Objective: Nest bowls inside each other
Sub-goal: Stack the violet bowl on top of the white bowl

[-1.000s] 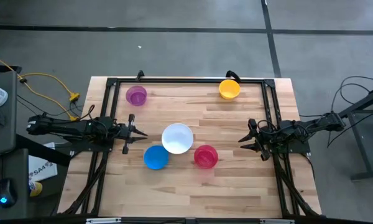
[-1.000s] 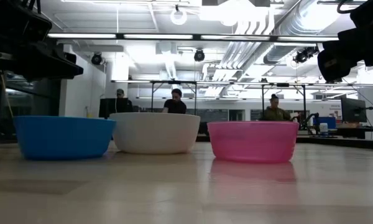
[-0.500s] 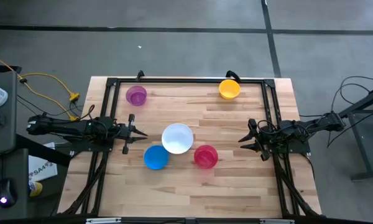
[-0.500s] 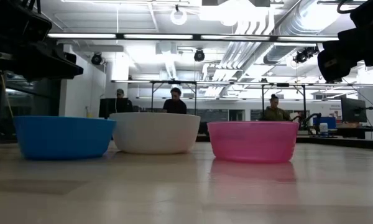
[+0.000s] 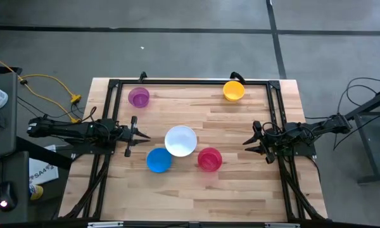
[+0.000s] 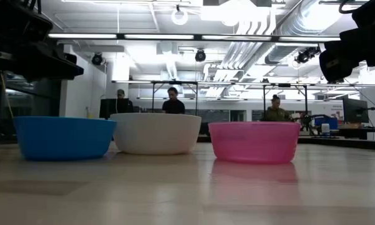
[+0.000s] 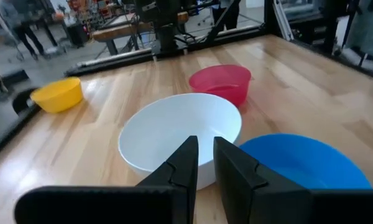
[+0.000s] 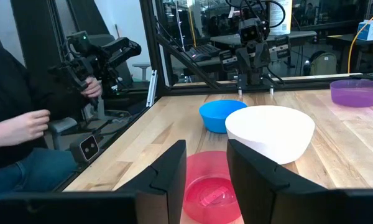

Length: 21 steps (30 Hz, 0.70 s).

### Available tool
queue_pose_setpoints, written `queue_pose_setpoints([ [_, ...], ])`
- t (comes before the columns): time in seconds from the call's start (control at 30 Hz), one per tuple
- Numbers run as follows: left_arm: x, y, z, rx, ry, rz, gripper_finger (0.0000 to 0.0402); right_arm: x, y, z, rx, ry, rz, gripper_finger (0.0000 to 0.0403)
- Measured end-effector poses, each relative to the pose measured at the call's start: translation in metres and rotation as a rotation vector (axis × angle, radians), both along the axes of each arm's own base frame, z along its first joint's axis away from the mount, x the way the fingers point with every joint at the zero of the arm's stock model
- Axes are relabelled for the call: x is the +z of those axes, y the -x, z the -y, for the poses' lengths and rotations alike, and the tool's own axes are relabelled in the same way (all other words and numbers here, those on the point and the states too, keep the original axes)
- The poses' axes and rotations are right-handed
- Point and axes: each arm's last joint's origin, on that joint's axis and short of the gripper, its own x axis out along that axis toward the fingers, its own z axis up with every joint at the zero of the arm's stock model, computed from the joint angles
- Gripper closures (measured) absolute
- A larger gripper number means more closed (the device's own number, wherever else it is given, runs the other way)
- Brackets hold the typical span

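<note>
Five bowls stand upright on their bases on the wooden table. White bowl (image 5: 180,140) is at the middle, with blue bowl (image 5: 158,160) and red bowl (image 5: 209,159) on its near side. Purple bowl (image 5: 139,97) is far left and yellow-orange bowl (image 5: 234,90) far right. My left gripper (image 5: 143,137) hovers level at the left edge, pointing at the white bowl (image 7: 174,134), with a narrow gap between its fingers and nothing in it. My right gripper (image 5: 247,144) hovers at the right edge, open and holding nothing, above and behind the red bowl (image 8: 211,186).
A black metal frame (image 5: 190,82) runs along the table's far, left and right edges. A seated person's hand (image 8: 25,127) shows beyond the table's near side in the right wrist view. Bare wood lies in front of the bowls (image 6: 187,194) and between the two far bowls.
</note>
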Motion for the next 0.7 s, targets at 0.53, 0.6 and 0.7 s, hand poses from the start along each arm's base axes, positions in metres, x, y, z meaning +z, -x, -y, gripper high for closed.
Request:
queue_pose_setpoints([
  [0.53,0.0057,-0.0007,-0.0045,0.188,0.244,0.058,0.035,0.0,0.0,0.0,0.0,0.0,0.0,0.0293],
  [0.6,0.0057,-0.0007,-0.005,0.204,0.235,0.061,0.035,0.0,0.0,0.0,0.0,0.0,0.0,0.0293],
  [0.7,0.0084,-0.0003,-0.0055,0.222,0.218,0.057,0.035,0.0,0.0,0.0,0.0,0.0,0.0,0.0293],
])
